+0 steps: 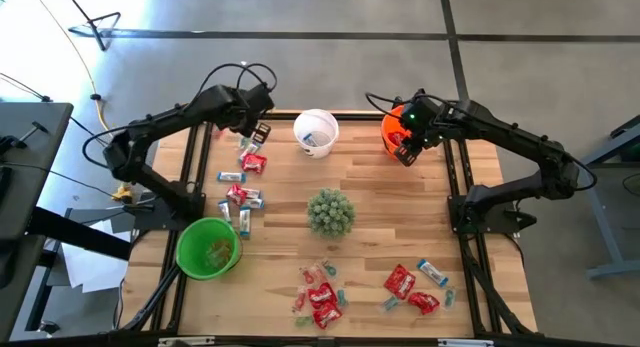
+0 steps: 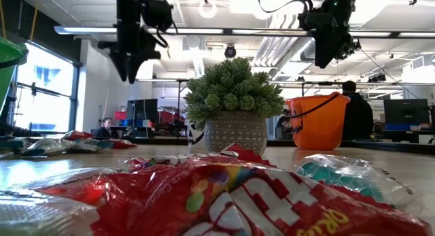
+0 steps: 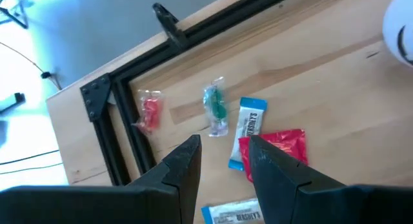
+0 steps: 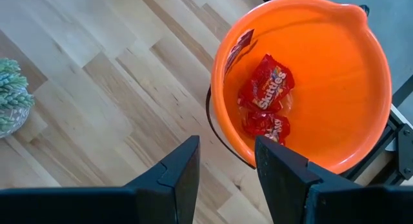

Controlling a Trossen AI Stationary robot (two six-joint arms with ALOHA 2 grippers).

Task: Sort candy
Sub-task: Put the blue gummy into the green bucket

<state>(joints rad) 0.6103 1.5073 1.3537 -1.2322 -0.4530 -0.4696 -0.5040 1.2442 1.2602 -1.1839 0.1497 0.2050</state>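
from above, my left gripper (image 1: 256, 133) hovers over candy (image 1: 243, 177) near the table's left edge. at my left wrist, jaws apart and empty; i should centre on one red packet (image 3: 279, 146) (right gripper (image 4: 226, 161), also agape, hangs by the orange bucket (image 4: 361, 88)).

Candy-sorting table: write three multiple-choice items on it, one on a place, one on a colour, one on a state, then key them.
1. Where is the right gripper?
A. over the orange bucket
B. over the green bucket
C. over the plant

2. What colour are the packets in the orange bucket?
A. blue
B. red
C. green

3. How is the left gripper?
A. shut on a candy
B. open and empty
C. resting on the table

Key:
1 A, the high view shows it at that bucket's rim.
2 B, the right wrist view shows red packets inside.
3 B, the left wrist view shows a clear gap between its fingers, above the candy.
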